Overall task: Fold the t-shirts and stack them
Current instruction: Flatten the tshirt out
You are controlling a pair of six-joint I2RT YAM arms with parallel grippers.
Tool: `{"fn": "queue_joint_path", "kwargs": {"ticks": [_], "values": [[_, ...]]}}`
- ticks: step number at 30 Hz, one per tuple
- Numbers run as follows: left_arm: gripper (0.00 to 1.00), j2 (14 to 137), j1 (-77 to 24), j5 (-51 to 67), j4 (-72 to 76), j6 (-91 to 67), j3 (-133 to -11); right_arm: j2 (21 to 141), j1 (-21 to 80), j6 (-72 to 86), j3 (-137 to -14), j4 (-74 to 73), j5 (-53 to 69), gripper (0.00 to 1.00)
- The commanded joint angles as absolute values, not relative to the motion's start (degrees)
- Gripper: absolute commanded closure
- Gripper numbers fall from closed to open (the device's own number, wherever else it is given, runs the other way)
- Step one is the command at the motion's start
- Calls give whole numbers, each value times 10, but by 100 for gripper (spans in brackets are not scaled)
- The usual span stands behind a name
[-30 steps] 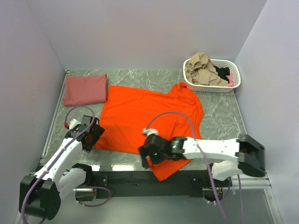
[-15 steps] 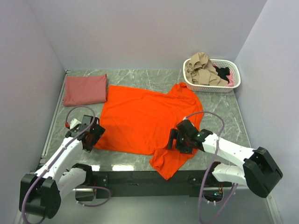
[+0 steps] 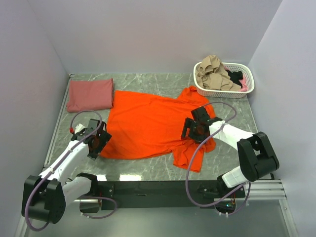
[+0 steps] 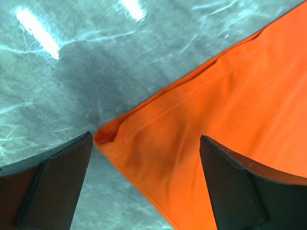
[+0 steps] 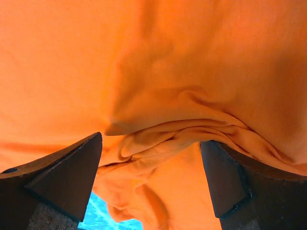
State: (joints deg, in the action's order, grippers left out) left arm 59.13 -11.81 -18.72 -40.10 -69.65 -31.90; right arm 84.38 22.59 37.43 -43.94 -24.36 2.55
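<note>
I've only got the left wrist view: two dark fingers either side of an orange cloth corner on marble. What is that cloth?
Observer: It's an orange-red t-shirt spread across the table. You're seeing its near-left hem corner.
Operator: What's the other arm doing?
Observer: The right fingers are open over bunched cloth at the shirt's right side.
Operator: Any more shirts?
Observer: Yes, a brick-red t-shirt, folded to a rectangle, lies at the far-left corner.
</note>
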Motion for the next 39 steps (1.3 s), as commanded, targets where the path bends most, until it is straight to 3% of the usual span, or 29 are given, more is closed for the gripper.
{"fn": "queue_joint_path", "kwargs": {"ticks": [1, 8, 13, 15, 17, 22, 25, 29, 34, 38, 39], "values": [[1, 590, -117, -213, -417, -698, -359, 838, 221, 311, -446, -261, -2, 10], [1, 556, -117, -198, -474, -736, -348, 626, 221, 329, -393, -315, 12, 8], [1, 536, -117, -192, -501, -766, -312, 556, 221, 360, -363, -380, -29, 7], [8, 532, -117, -186, -473, -766, -295, 542, 222, 365, -356, -388, -27, 7], [23, 542, -117, -185, -458, -767, -289, 540, 221, 367, -350, -393, -27, 7], [38, 583, -117, -194, -448, -773, -282, 541, 221, 373, -345, -404, -33, 7], [54, 597, -117, -193, -439, -774, -280, 543, 221, 380, -349, -409, -29, 7], [67, 594, -117, -184, -432, -776, -267, 542, 221, 391, -358, -434, -54, 7], [74, 580, -116, -182, -416, -775, -248, 541, 217, 400, -372, -451, -63, 7], [99, 584, -116, -178, -405, -766, -247, 537, 217, 410, -383, -487, -62, 6], [99, 584, -116, -179, -403, -762, -249, 534, 217, 415, -385, -510, -65, 6]]}}
